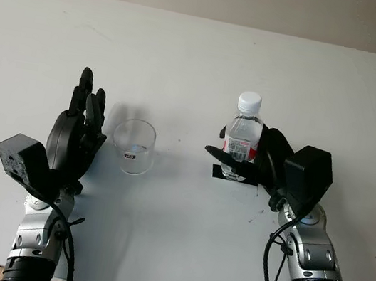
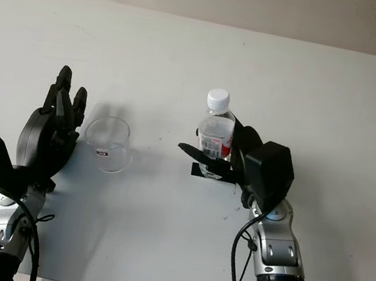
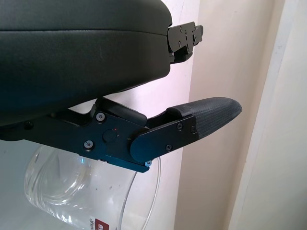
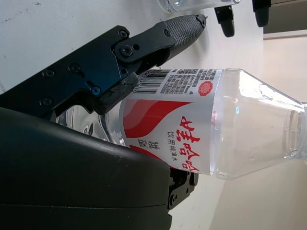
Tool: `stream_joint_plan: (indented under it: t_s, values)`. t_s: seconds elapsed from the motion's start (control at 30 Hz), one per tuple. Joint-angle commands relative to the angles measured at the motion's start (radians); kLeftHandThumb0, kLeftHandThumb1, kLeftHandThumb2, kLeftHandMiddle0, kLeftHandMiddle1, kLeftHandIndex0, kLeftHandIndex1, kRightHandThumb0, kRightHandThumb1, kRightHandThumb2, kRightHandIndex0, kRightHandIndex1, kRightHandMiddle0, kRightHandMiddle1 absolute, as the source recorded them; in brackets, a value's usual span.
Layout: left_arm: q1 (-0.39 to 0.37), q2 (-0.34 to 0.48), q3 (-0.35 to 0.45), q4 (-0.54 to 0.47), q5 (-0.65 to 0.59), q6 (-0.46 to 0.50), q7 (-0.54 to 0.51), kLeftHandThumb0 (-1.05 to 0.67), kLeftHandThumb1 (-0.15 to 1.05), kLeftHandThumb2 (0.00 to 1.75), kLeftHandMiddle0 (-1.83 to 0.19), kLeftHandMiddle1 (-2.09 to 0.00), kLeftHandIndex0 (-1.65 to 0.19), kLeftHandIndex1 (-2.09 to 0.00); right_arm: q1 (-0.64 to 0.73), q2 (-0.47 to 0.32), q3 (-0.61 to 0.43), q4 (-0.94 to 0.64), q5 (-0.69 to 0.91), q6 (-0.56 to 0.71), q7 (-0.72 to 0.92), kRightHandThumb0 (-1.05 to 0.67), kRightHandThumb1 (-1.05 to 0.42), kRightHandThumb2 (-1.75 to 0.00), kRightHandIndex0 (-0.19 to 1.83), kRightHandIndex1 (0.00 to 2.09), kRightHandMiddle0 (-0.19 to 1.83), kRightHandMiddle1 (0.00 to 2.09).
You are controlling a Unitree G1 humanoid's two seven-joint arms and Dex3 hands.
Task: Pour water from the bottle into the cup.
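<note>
Overhead, the capped bottle (image 1: 242,136) is seen upright on the white surface (image 1: 202,56), clasped by the right hand (image 1: 256,163); the clear cup (image 1: 133,146) stands just beside the open left hand (image 1: 77,133). Closer, in the right wrist view, the fingers (image 4: 163,33) are wrapped around the red label (image 4: 168,129).

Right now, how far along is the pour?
Nearly over. Done: the right hand is around the bottle, which stands upright on the table with its white cap on. In hand: the left hand, open, is beside the cup. Left: letting go of the bottle; the cup looks empty.
</note>
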Motion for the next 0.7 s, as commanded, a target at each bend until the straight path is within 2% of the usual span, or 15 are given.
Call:
stream_joint_plan:
  t_s: [0.0, 0.1, 0.23, 0.3, 0.33, 0.37, 0.43, 0.47, 0.53, 0.57, 0.67]
  values:
    - [0.0, 0.007, 0.004, -0.001, -0.005, 0.0, -0.007, -0.79, 1.05, 0.74, 0.1, -0.06, 0.15, -0.06, 0.007, 0.006, -0.008, 0.005, 0.006, -0.013, 0.006, -0.39, -1.05, -0.24, 1.06, 2.09, 0.54, 2.09]
    - [0.002, 0.008, 0.004, -0.007, -0.007, 0.005, -0.007, -0.78, 1.05, 0.75, 0.1, -0.06, 0.15, -0.06, 0.014, 0.001, -0.007, 0.0, 0.006, -0.01, 0.016, -0.41, -1.05, -0.22, 1.03, 2.09, 0.53, 2.09]
    - [0.004, 0.01, 0.006, -0.012, -0.012, 0.012, -0.01, -0.78, 1.05, 0.75, 0.1, -0.06, 0.15, -0.06, 0.032, -0.007, -0.003, -0.016, -0.008, -0.012, 0.021, -0.44, -1.05, -0.18, 0.83, 2.09, 0.43, 2.09]
    - [0.005, 0.012, 0.006, -0.014, -0.014, 0.014, -0.014, -0.78, 1.05, 0.75, 0.11, -0.05, 0.16, -0.06, 0.043, -0.004, -0.006, -0.022, -0.019, -0.017, 0.008, -0.48, -1.05, -0.13, 0.63, 2.09, 0.33, 2.09]
    - [0.006, 0.011, 0.006, -0.015, -0.014, 0.015, -0.014, -0.78, 1.05, 0.75, 0.11, -0.05, 0.16, -0.06, 0.048, -0.002, -0.008, -0.028, -0.024, -0.015, -0.002, -0.51, -1.05, -0.1, 0.49, 2.09, 0.26, 2.09]
    - [0.006, 0.011, 0.006, -0.016, -0.013, 0.015, -0.014, -0.78, 1.05, 0.75, 0.11, -0.05, 0.16, -0.06, 0.054, -0.001, -0.01, -0.036, -0.026, -0.01, -0.008, -0.55, -1.03, -0.07, 0.23, 2.09, 0.12, 2.09]
    - [0.006, 0.012, 0.006, -0.016, -0.012, 0.014, -0.014, -0.78, 1.05, 0.75, 0.11, -0.05, 0.16, -0.05, 0.066, 0.002, -0.018, -0.05, -0.016, -0.003, -0.009, -0.58, -1.01, -0.05, -0.05, 2.09, -0.08, 2.09]
    - [0.007, 0.013, 0.006, -0.016, -0.011, 0.014, -0.013, -0.78, 1.05, 0.75, 0.11, -0.05, 0.16, -0.05, 0.073, 0.001, -0.02, -0.057, -0.014, -0.005, -0.008, -0.6, -0.98, -0.05, -0.13, 1.98, -0.15, 1.95]
    - [0.007, 0.014, 0.007, -0.015, -0.013, 0.013, -0.015, -0.78, 1.05, 0.75, 0.11, -0.05, 0.16, -0.05, 0.087, -0.004, -0.018, -0.078, -0.026, -0.006, -0.013, -0.62, -0.96, -0.05, -0.18, 1.74, -0.18, 1.68]
    - [0.008, 0.015, 0.007, -0.015, -0.014, 0.013, -0.015, -0.78, 1.05, 0.75, 0.11, -0.05, 0.16, -0.05, 0.094, -0.004, -0.018, -0.09, -0.029, -0.002, -0.016, -0.64, -0.95, -0.05, -0.19, 1.52, -0.19, 1.47]
    - [0.01, 0.018, 0.008, -0.015, -0.016, 0.013, -0.019, -0.78, 1.05, 0.75, 0.12, -0.05, 0.16, -0.05, 0.115, 0.005, -0.026, -0.121, -0.023, 0.008, -0.025, -0.67, -0.92, -0.05, -0.19, 1.14, -0.19, 1.14]
